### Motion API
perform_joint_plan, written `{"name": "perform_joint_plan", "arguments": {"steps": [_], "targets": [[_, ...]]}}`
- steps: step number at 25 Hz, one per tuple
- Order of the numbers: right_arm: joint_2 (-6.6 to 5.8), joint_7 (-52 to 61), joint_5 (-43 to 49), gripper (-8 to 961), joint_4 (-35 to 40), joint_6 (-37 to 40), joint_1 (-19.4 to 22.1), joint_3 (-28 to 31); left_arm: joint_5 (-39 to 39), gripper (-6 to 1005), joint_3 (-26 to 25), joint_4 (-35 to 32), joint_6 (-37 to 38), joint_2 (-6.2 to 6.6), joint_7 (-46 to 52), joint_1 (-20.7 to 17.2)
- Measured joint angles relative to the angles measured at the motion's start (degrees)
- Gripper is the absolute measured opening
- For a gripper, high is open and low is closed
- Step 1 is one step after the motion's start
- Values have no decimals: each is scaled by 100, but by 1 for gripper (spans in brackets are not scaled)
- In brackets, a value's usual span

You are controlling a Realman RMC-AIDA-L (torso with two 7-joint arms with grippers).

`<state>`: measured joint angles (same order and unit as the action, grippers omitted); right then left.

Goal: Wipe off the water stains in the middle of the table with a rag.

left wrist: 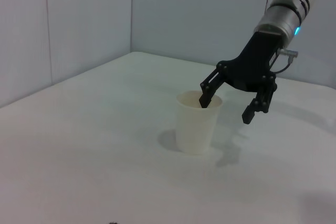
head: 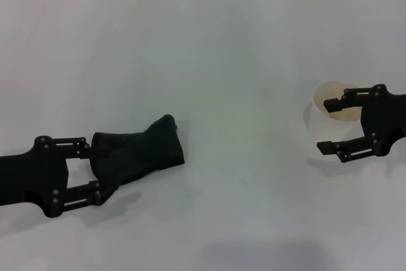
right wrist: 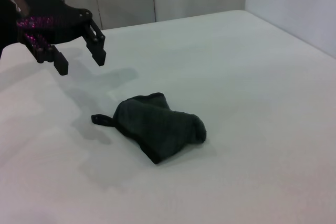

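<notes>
Jaws, left gripper (head: 89,171): partly open, raised above the rag's near-left end
Jaws, right gripper (head: 329,125): open, one finger inside the paper cup (head: 332,107), far right
Rag (head: 138,153): crumpled on the desk (head: 222,61), left of centre

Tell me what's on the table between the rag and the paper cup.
Nothing: in the head view the table is bare white between the rag and the paper cup. No stain shows there. The partly open left claw hovers above the rag.
</notes>
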<state>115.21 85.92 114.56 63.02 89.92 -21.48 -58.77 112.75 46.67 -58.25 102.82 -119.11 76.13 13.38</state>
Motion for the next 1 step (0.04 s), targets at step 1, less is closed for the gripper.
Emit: {"name": "perform_joint_plan", "arguments": {"steps": [1], "targets": [[1, -3, -8, 838, -28, -7, -9, -7, 0, 544, 0, 0, 0, 0, -1, 2]]}}
